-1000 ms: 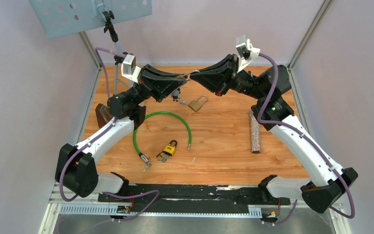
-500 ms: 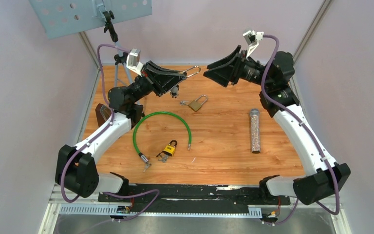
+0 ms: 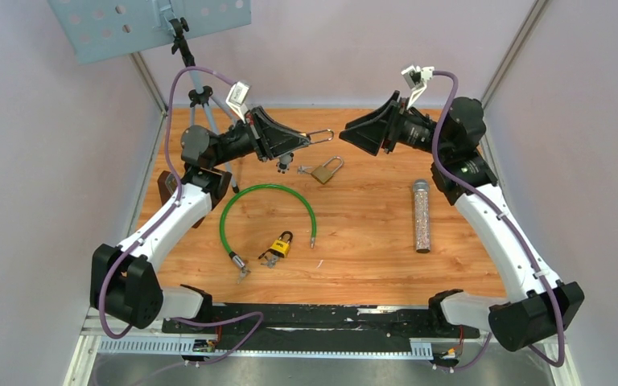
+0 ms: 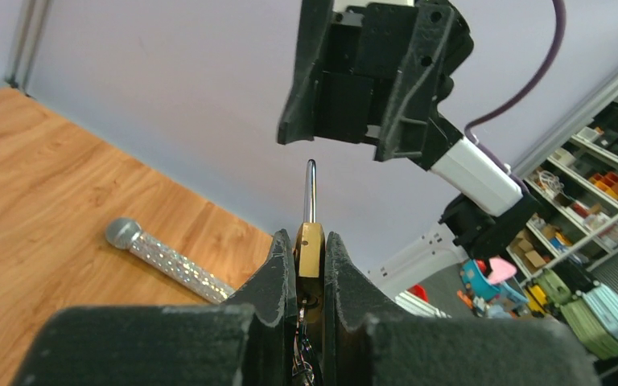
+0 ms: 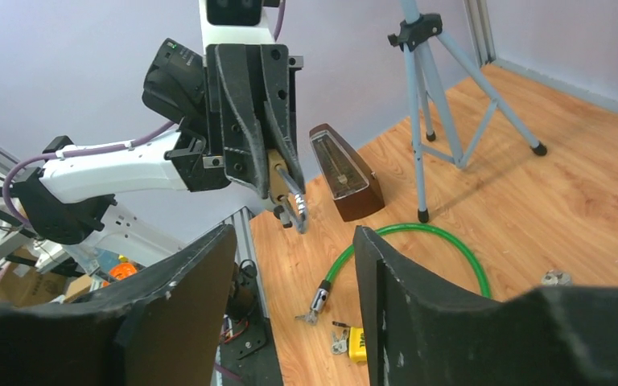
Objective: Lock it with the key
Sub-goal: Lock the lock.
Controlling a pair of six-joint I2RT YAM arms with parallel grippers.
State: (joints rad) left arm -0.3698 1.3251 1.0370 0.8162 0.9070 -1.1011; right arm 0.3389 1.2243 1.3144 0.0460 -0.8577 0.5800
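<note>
My left gripper [image 3: 296, 142] is shut on a brass padlock [image 4: 310, 248], held above the table. Its steel shackle [image 3: 319, 137] points toward the right gripper. A small bunch of keys [image 3: 285, 164] dangles beneath the padlock. My right gripper [image 3: 352, 135] hangs open a short way to the right of the shackle, touching nothing. In the right wrist view the held padlock [image 5: 278, 180] shows between the left fingers, beyond my open right gripper [image 5: 294, 281]. In the left wrist view my left gripper [image 4: 310, 257] clamps the lock body edge-on.
A second brass padlock [image 3: 327, 170] with keys lies under the grippers. A green cable lock [image 3: 267, 191], a yellow padlock [image 3: 281, 244], a glitter microphone [image 3: 422, 215], a metronome [image 3: 169, 186] and a tripod [image 3: 201, 104] share the wooden table [image 3: 370, 241].
The right gripper has opened, let go of the shackle and drawn back to the right. The left gripper has come down and tilted with the padlock.
</note>
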